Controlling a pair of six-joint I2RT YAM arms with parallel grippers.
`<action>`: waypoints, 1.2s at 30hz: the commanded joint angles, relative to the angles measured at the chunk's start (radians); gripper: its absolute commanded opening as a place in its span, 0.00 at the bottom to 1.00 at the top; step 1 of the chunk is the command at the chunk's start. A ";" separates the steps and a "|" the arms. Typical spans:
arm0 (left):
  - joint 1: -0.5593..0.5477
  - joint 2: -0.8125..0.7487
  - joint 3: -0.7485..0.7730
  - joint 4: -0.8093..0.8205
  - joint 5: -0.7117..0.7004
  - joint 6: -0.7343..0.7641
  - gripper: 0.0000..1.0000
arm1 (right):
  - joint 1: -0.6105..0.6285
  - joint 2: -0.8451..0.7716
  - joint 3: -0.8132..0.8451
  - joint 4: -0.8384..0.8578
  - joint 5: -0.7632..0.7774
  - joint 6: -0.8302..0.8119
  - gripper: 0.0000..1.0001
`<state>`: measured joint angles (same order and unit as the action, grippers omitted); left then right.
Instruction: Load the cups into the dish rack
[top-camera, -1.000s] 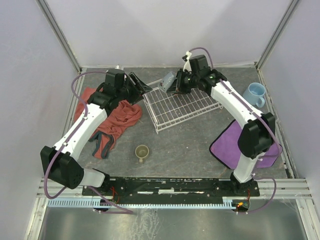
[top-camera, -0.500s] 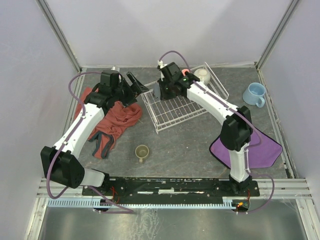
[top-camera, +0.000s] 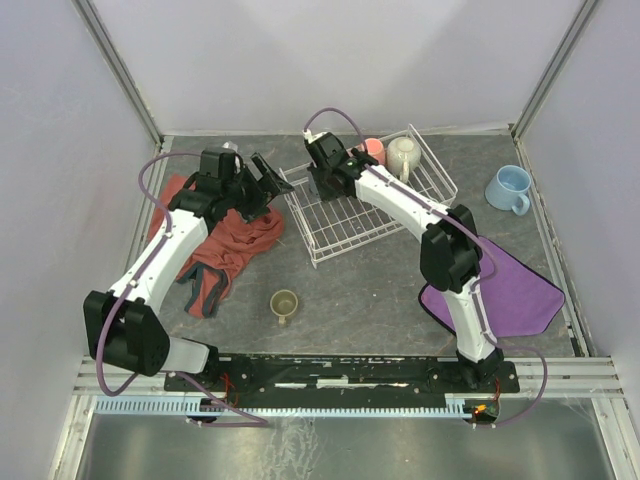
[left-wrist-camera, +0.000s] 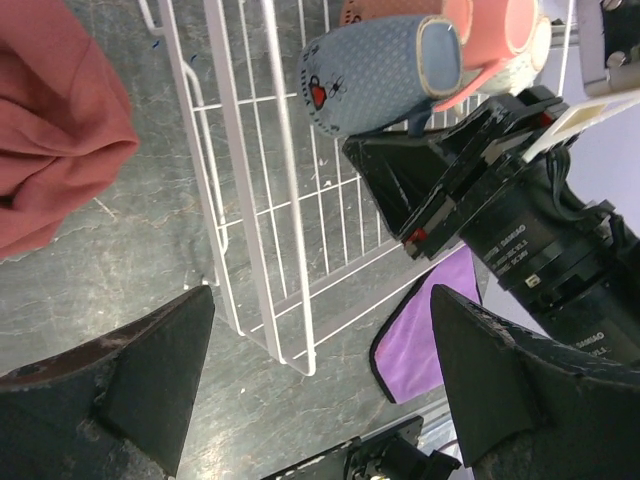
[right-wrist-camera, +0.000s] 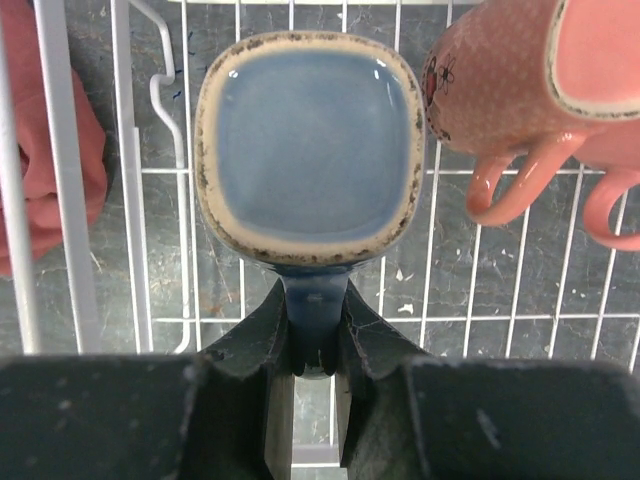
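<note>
The white wire dish rack (top-camera: 345, 225) lies mid-table. My right gripper (top-camera: 320, 183) is shut on the handle of the small grey-blue cup (right-wrist-camera: 308, 160) and holds it base toward the camera over the rack's back left part (right-wrist-camera: 130, 200). The grey-blue cup also shows in the left wrist view (left-wrist-camera: 380, 70). A salmon-orange cup (top-camera: 374, 150) and a cream cup (top-camera: 403, 155) sit in the rack's back right part. The olive-green cup (top-camera: 284, 303) stands on the table in front. The larger light blue cup (top-camera: 508, 188) stands far right. My left gripper (top-camera: 270, 175) is open and empty, left of the rack.
A red cloth (top-camera: 225, 240) lies left of the rack, under the left arm. A purple cloth (top-camera: 515, 290) lies at the right, by the right arm's base. Walls enclose the table on the left, back and right.
My right arm has lowered the grey-blue cup over the rack's back left part. The left gripper has shifted only slightly.
</note>
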<state>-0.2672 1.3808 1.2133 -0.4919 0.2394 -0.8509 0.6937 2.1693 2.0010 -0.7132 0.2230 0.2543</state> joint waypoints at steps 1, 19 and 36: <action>0.019 -0.025 -0.024 0.036 0.034 0.048 0.94 | 0.000 0.034 0.093 0.066 0.024 -0.021 0.01; 0.057 -0.020 -0.062 0.053 0.058 0.067 0.94 | -0.024 0.132 0.093 0.178 0.034 -0.010 0.01; 0.070 -0.035 -0.093 0.051 0.066 0.076 0.94 | -0.036 0.147 0.047 0.227 0.032 0.003 0.36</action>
<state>-0.2035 1.3804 1.1213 -0.4702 0.2756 -0.8207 0.6601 2.3299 2.0541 -0.5461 0.2367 0.2508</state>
